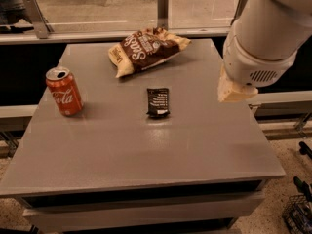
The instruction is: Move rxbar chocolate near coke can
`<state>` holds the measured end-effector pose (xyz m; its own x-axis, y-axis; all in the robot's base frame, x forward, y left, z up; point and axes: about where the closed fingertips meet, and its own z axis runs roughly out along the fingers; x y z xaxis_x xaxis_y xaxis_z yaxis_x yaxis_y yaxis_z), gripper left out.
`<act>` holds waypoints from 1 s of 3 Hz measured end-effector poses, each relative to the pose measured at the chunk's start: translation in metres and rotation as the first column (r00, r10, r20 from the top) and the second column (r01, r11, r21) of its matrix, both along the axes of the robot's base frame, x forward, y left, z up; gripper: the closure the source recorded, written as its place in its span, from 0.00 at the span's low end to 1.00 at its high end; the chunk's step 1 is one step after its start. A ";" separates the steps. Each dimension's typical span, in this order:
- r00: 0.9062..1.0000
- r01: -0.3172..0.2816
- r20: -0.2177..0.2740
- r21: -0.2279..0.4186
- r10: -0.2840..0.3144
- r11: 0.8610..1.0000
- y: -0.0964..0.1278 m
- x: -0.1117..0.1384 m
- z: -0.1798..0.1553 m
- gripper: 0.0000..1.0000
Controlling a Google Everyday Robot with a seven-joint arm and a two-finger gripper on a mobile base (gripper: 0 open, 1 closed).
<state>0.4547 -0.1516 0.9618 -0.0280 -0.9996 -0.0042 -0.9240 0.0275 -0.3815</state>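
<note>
While the robot's white arm (263, 38) reaches in from the upper right of the camera view, its gripper (233, 89) hangs over the right-hand side of a grey table (146, 160). Only a cream-coloured block shows below the arm's vented housing, and whether the gripper is released or clenched cannot be told from this angle. It touches none of the items on the table.

The rxbar (158, 102) lies flat near the table's middle, print side up, its long side running front to back. It sits to the left of the gripper and apart from it.

The coke can (64, 91) stands upright near the table's left edge, silver top showing and white script facing the camera. It is well apart from the rxbar, with bare tabletop between the two.

A brown chip bag (146, 50) lies at an angle toward the rear of the table, beyond the rxbar and touching neither it nor the can.

Behind the table runs a metal rail (122, 34) with upright posts, and speckled floor (273, 213) shows at lower right.
</note>
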 end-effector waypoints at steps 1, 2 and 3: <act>0.999 -0.045 -0.007 -0.022 0.045 0.999 0.015 0.010 -0.011 1.00; 0.996 -0.081 -0.026 -0.028 0.081 0.996 0.030 0.017 -0.025 1.00; 0.993 -0.114 -0.046 -0.022 0.113 0.993 0.043 0.023 -0.041 1.00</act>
<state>0.4773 -0.1084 0.9208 0.0860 -0.9961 0.0192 -0.9366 -0.0874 -0.3393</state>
